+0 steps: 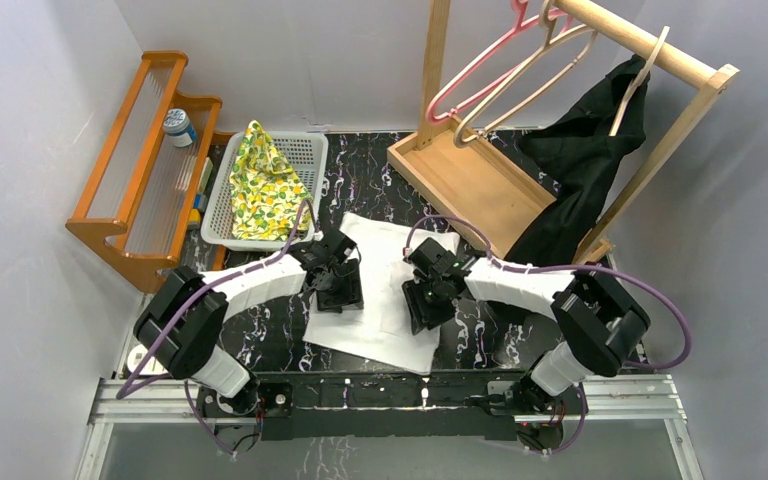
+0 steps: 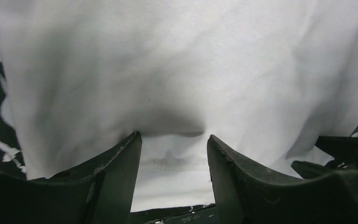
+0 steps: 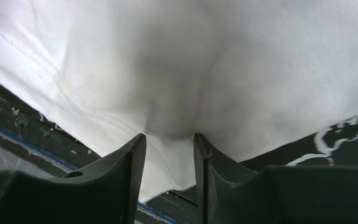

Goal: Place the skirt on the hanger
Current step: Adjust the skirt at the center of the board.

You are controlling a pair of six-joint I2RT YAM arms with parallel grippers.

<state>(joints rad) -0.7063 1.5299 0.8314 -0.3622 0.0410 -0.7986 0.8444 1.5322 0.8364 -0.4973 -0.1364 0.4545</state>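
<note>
Where left gripper (image 2: 173, 135) and right gripper (image 3: 168, 135) straddle skirt (image 1: 380, 250) folds, jaws part-open, grip unclear: you pinch fully, then lift level.

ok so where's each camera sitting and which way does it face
top external: above and behind, looking down at the table; left arm and right arm show.
left wrist: on the left arm, facing down onto the skirt past the left gripper.
right wrist: same on the right arm, right gripper showing.
shared: all see the skirt.

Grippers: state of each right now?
Left gripper: open, fingers astride the white skirt, not clamped.
Right gripper: open, astride the skirt too.
</note>
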